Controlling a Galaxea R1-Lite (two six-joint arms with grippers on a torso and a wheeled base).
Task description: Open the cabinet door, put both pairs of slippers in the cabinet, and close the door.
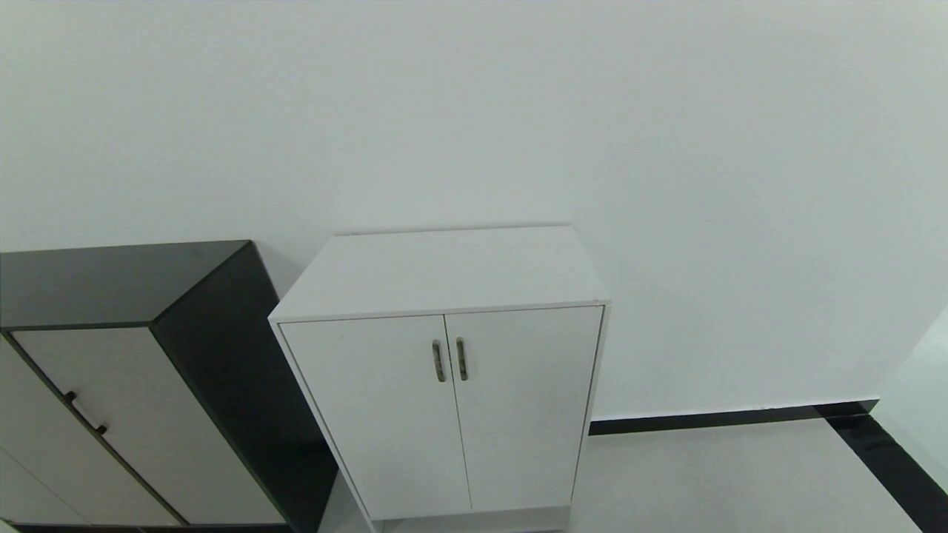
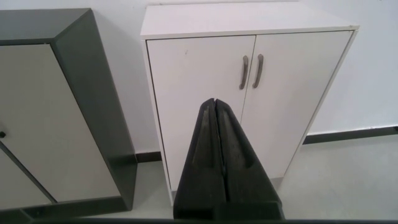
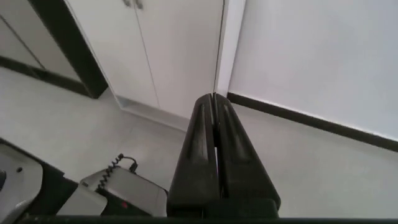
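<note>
In the head view, the white cabinet (image 1: pixel 443 274) stands upright against the wall (image 1: pixel 474 111), just ahead of the robot and a little to its left. It is taller than it is wide, so its long axis runs vertically, and its front faces the robot. Its two doors (image 1: pixel 378 414) are shut and meet at a central seam. Two slim metal handles (image 1: pixel 439 360) hang vertically side by side, one on each side of that seam, near the top of the doors. A dark cabinet (image 1: pixel 222 355) with pale door panels sits just beside it on the robot's left, turned at an angle. A black baseboard (image 1: pixel 733 420) runs along the foot of the wall on the right, above the pale floor (image 1: pixel 740 481).

In the left wrist view, the left gripper (image 2: pixel 214 102) has its fingers pressed together with nothing between them. It is held apart from the white cabinet and points toward the closed front.

In the right wrist view, the right gripper (image 3: pixel 214 98) likewise has its fingers together and holds nothing. It hangs above the floor and points toward the foot of the white cabinet's right side, near the baseboard.
</note>
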